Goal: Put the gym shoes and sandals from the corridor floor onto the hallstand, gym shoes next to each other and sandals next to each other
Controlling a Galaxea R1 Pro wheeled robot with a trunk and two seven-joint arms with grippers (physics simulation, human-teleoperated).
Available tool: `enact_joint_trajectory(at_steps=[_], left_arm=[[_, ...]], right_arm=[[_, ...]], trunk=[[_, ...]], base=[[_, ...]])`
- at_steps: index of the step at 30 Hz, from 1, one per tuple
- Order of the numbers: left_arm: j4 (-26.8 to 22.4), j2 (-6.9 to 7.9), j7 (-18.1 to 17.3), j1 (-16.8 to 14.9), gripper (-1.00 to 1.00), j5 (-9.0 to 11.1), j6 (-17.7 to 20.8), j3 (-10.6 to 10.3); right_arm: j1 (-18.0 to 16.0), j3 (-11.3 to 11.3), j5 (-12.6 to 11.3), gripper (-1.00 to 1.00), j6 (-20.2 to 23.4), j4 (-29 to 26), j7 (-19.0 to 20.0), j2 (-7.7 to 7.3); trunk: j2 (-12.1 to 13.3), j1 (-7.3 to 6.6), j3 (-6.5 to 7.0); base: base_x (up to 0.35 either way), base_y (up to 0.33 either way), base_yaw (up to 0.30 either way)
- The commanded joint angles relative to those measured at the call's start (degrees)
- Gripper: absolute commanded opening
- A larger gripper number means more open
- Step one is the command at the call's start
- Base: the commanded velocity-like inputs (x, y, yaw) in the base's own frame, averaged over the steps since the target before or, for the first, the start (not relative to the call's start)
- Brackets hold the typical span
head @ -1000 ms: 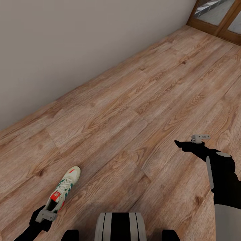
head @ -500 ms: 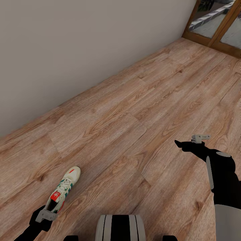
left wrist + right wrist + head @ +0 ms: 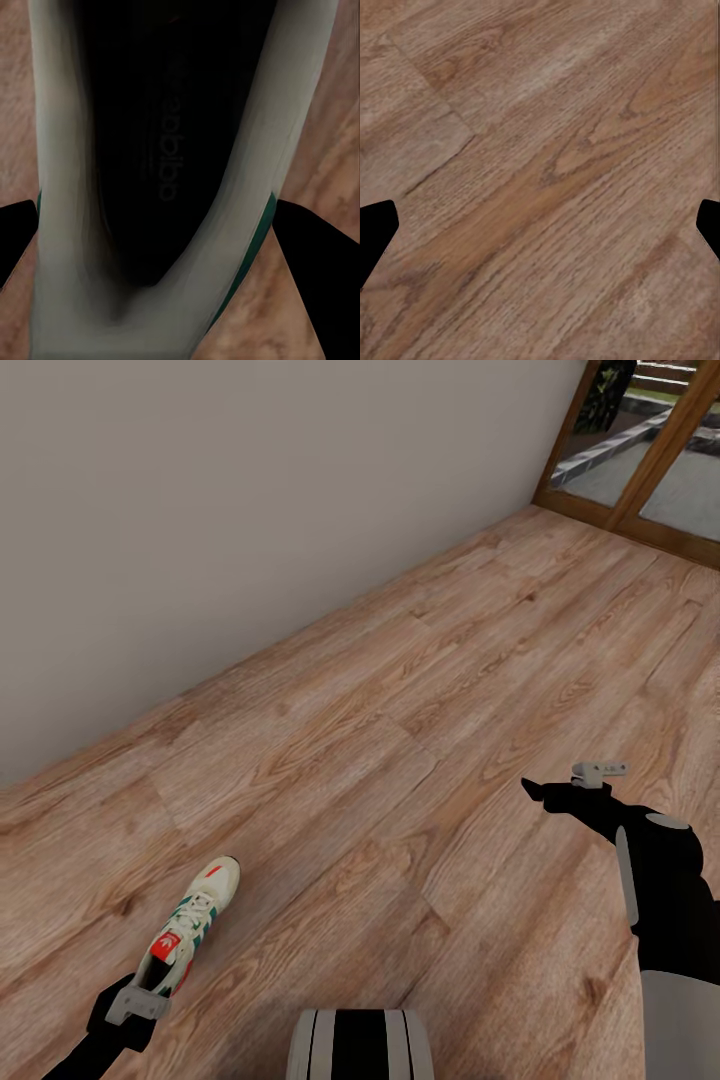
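Low at the head view's left, left end effector (image 3: 150,985) clamped on a gym shoe (image 3: 192,930) by its heel, right end effector (image 3: 540,790) spread wide, empty, over the corridor floor (image 3: 400,690).

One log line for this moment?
left gripper: shut on gym shoe | right gripper: open, empty | corridor floor | hallstand: unseen

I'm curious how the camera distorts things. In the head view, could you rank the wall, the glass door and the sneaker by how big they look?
1. Wall, largest.
2. Glass door, cut off by the frame.
3. Gym shoe, smallest though nearest.
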Motion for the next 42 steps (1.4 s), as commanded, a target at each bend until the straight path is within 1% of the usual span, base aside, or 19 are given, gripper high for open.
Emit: enact_joint_trajectory(at_steps=[1,10,13,14,21,23,24,26,27,28,31,36,39,40,41,42], left_arm=[[0.0,-0.07,-0.4,0.0,-1.0,-0.5,-0.3,0.4],[0.0,-0.03,-0.4,-0.1,-1.0,-0.5,-0.2,0.6],[0.0,-0.04,-0.4,-0.1,-1.0,-0.5,-0.2,1.7],[0.0,-0.07,-0.5,0.0,-1.0,-0.5,-0.2,3.0],[0.4,-0.17,-0.4,-0.1,-1.0,-0.4,0.0,3.1],[0.5,-0.19,-0.3,-0.1,-1.0,0.2,0.0,3.3],[0.6,-0.19,-0.1,-0.1,-1.0,1.2,0.0,3.6],[0.8,-0.2,0.4,-0.1,-1.0,3.6,0.2,4.0],[0.9,-0.2,0.6,-0.1,-1.0,4.3,0.2,4.0],[0.9,-0.2,0.8,-0.1,-1.0,5.5,0.2,4.1],[0.9,-0.2,1.2,-0.1,-1.0,7.3,0.3,4.1],[0.5,-0.45,2.4,0.0,-1.0,8.4,0.4,4.2],[0.7,-1.25,5.7,0.0,-1.0,8.7,0.5,4.0],[0.9,-1.87,7.5,0.0,-1.0,8.6,0.5,3.9],[0.9,-2.08,8.1,0.0,-1.0,8.6,0.5,3.8],[1.0,-2.56,9.0,0.0,-1.0,8.5,0.4,3.7]], right_arm=[[0.0,-0.1,0.6,1.0,0.2,-0.1,0.5,0.01],[0.0,-0.1,0.6,1.0,0.2,-0.1,0.5,-0.07],[0.0,-0.1,0.6,1.0,0.2,-0.1,0.5,-0.07],[0.0,-0.1,0.6,1.0,0.2,-0.1,0.5,-0.07],[0.0,-0.1,0.6,1.0,0.1,-0.1,0.5,-0.07],[0.0,-0.1,0.6,1.0,0.0,-0.1,0.5,-0.1],[0.1,-0.1,0.6,1.0,0.0,-0.2,0.6,-0.16],[0.2,-0.1,0.6,1.0,-0.1,-0.6,0.6,-0.19],[0.3,-0.1,0.6,1.0,-0.1,-0.8,0.6,-0.19],[0.5,-0.1,0.6,1.0,-0.1,-1.3,0.6,-0.13],[1.4,-0.1,0.5,1.0,-0.1,-1.8,0.7,0.0],[3.0,0.0,0.5,1.0,-0.4,-2.0,0.7,0.69],[3.7,0.0,0.6,1.0,-3.3,-2.1,0.5,1.17],[4.2,0.0,0.6,1.0,-5.2,-2.1,0.5,1.25],[4.6,0.0,0.7,1.0,-5.7,-2.1,0.5,1.26],[5.8,0.0,0.7,1.0,-6.6,-2.0,0.5,1.29]], trunk=[[0.0,-0.03,0.2],[0.1,-0.26,2.19],[0.2,-0.34,2.87],[0.2,-0.37,3.17],[0.3,-0.55,5.34],[0.3,-0.6,5.96],[0.3,-0.62,6.27],[0.3,-0.68,6.89],[0.3,-0.7,7.2],[0.4,-0.73,7.52],[0.4,-0.81,8.45],[0.5,-0.93,10.01],[0.5,-1.01,10.94],[0.5,-1.04,11.26],[0.5,-1.06,11.57],[0.6,-1.09,11.88]], base=[[0.0,0.0,0.0],[0.0,0.0,0.0],[0.0,0.0,0.0],[0.0,0.0,-0.054],[0.0,0.0,-0.063],[0.0,0.0,-0.063],[0.0,0.0,-0.042],[0.0,0.0,-0.022],[0.0,0.0,-0.014],[0.0,0.0,-0.009],[0.0,0.0,-0.005],[0.0,0.0,-0.002],[0.0,0.0,0.0],[0.0,0.0,0.0],[0.0,0.0,0.0],[0.0,0.0,0.0]])
